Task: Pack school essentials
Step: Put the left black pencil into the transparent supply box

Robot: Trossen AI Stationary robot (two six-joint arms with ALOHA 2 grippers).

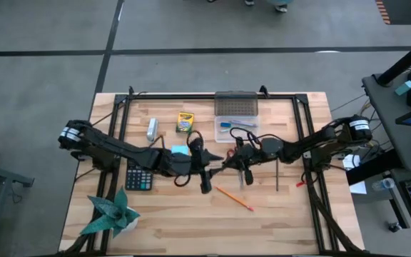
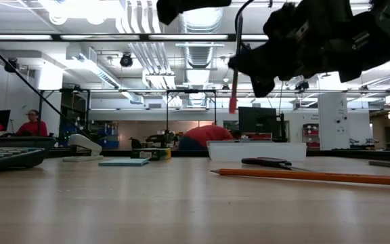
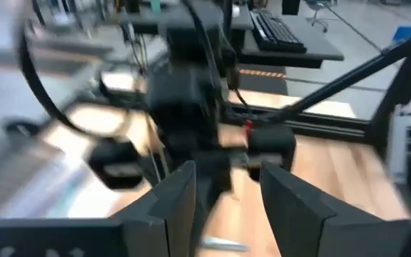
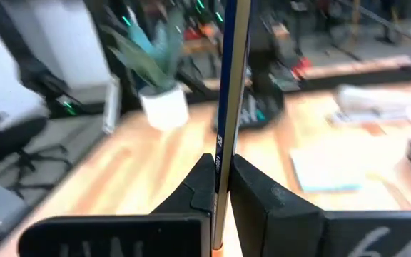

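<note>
Pencil (image 4: 231,93) stands clamped between the right hand's (image 4: 222,171) closed fingers above the middle of the tabletop (image 1: 284,221), facing the left hand (image 3: 227,187), whose fingers are spread open, while an orange pencil (image 1: 234,198) lies nearby.

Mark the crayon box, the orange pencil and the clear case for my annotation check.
crayon box (image 1: 185,122), high view, middle of its lid.
orange pencil (image 1: 234,198), high view, mid-shaft.
clear case (image 1: 235,107), high view, its far part.
</note>
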